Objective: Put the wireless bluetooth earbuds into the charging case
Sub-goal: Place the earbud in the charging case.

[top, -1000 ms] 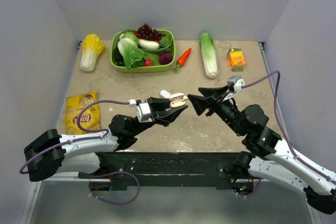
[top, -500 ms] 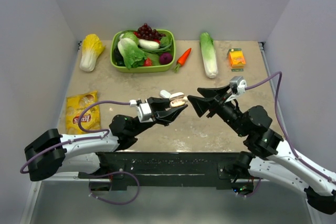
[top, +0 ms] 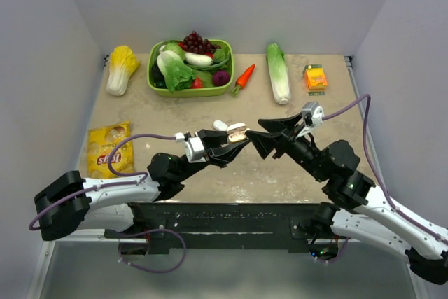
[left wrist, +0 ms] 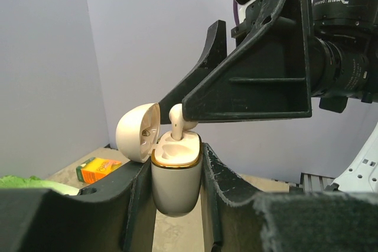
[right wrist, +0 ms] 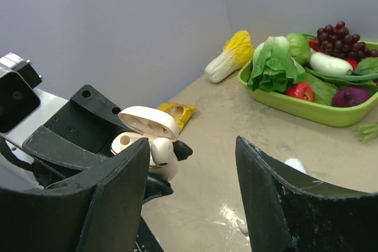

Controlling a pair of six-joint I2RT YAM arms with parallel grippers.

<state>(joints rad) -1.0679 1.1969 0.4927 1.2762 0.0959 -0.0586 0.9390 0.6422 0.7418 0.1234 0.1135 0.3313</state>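
Note:
My left gripper (left wrist: 176, 166) is shut on the white charging case (left wrist: 176, 172) and holds it upright above the table, lid (left wrist: 137, 131) open to the left. One earbud (left wrist: 179, 119) stands stem-down in a slot of the case, part of it still out. My right gripper (right wrist: 192, 146) is open; one of its fingers (left wrist: 248, 87) lies against the top of that earbud (right wrist: 162, 153). In the top view the two grippers meet mid-table, left (top: 234, 139) and right (top: 253, 138), at the case (top: 236, 133). A small white oval object lies on the table just beyond.
A green basket (top: 157, 87) of vegetables stands at the back. Beside it lie a napa cabbage (top: 121, 68), a carrot (top: 243, 78), a long green cabbage (top: 278, 71) and an orange carton (top: 316, 77). A yellow chips bag (top: 110, 148) lies at the left.
My right gripper has moved slightly left, closer onto the case. My left gripper has held the case almost still.

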